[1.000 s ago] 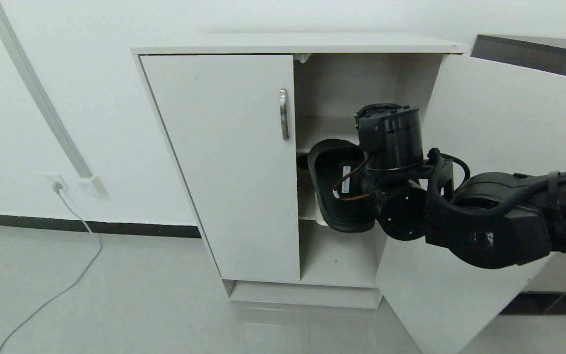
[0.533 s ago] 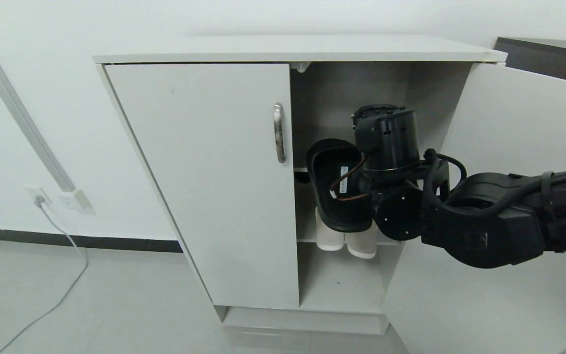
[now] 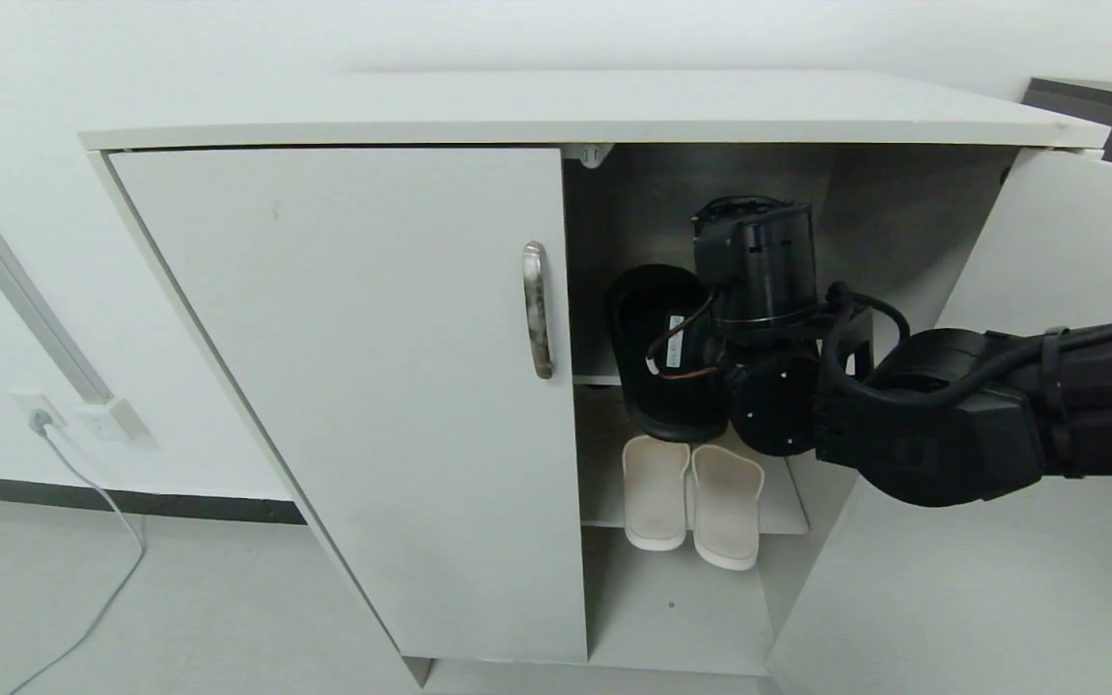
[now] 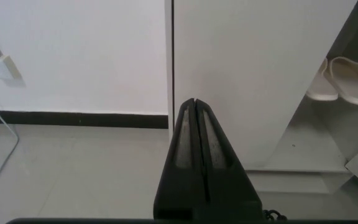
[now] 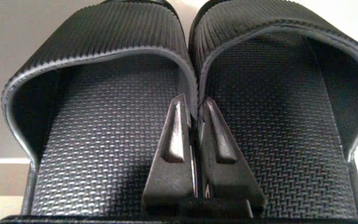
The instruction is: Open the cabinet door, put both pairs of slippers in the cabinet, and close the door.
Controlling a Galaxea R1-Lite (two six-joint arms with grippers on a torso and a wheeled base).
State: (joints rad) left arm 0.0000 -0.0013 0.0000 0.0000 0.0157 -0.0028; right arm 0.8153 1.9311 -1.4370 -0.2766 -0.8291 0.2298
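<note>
The white cabinet (image 3: pixel 344 386) has its left door shut and its right door (image 3: pixel 1048 290) swung open. A pair of white slippers (image 3: pixel 691 502) lies on the middle shelf, also seen as white slippers (image 4: pixel 344 78) in the left wrist view. My right gripper (image 5: pixel 194 134) is shut on the adjoining inner edges of the black slippers (image 5: pixel 191 93). It holds the black slippers (image 3: pixel 662 352) inside the open right half, above the white pair. My left gripper (image 4: pixel 194 112) is shut and holds nothing, low in front of the closed left door.
A metal handle (image 3: pixel 537 309) sits on the closed left door. A wall socket with a grey cable (image 3: pixel 83 483) is at the left, low on the wall. Bare floor lies in front of the cabinet.
The whole head view has shifted closer to the cabinet and the white slippers have come into sight. The black slippers in my right gripper now sit deeper inside the opening.
</note>
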